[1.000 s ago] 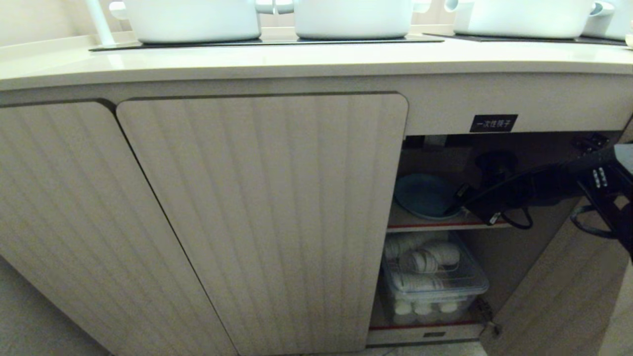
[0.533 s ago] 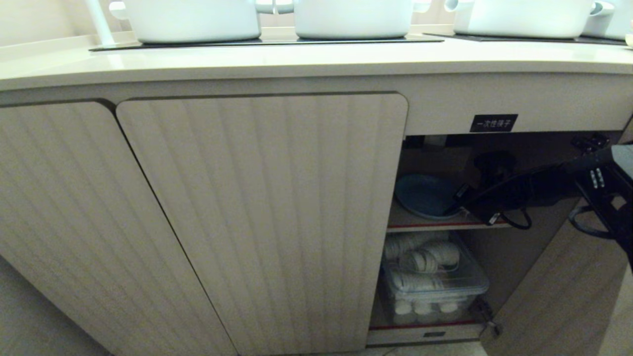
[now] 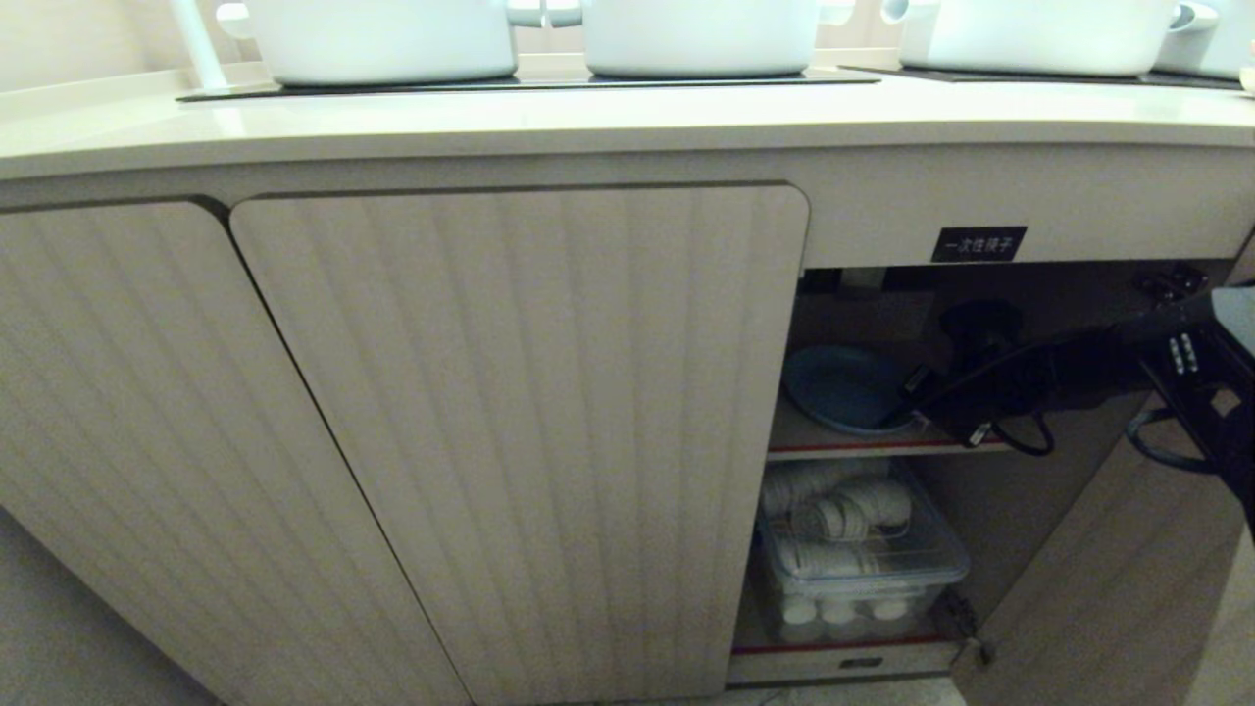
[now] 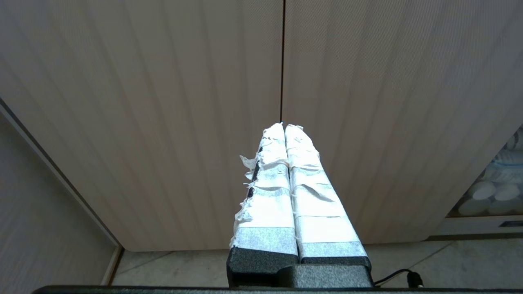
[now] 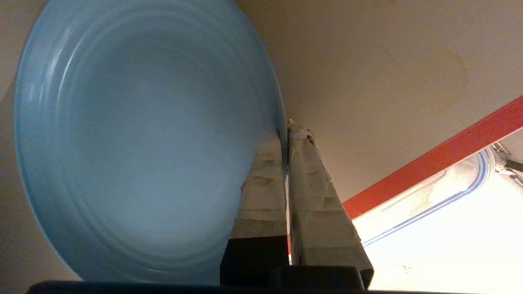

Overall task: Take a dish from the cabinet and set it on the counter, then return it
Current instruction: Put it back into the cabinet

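A long cream tabletop (image 3: 588, 123) runs across the top of the scene, carrying 4 white pots (image 3: 701, 37) on black cooktop panels. Under the tabletop stands the cabinet (image 3: 520, 431), its ribbed doors shut except at the right end, where 1 door (image 3: 1108, 588) hangs open below a small black label (image 3: 978, 243).

Inside the cabinet, an inner shelf (image 3: 882, 446) with a red front strip carries the dish (image 5: 139, 134), a light-blue plate lying at the left of the opening. Below that shelf sits a clear bin (image 3: 863, 564) of white cups.

The right pincer (image 5: 286, 130) reaches into the cabinet from the open side, its 2 taped fingers clenched on the dish's near rim, 1 above and 1 below. The dish rests on the shelf, so it seems already put back, the pincer just starting to let go.

The left pincer (image 4: 284, 128) is parked in front of the closed doors, clenched on nothing.

Risks, as I judge them: the grip takes only a thin edge of a wide plate, so the dish may droop or slip free when raised. Pulled out carelessly, the pincer could knock the cabinet frame above or the open door, and a falling dish would land on the bin.
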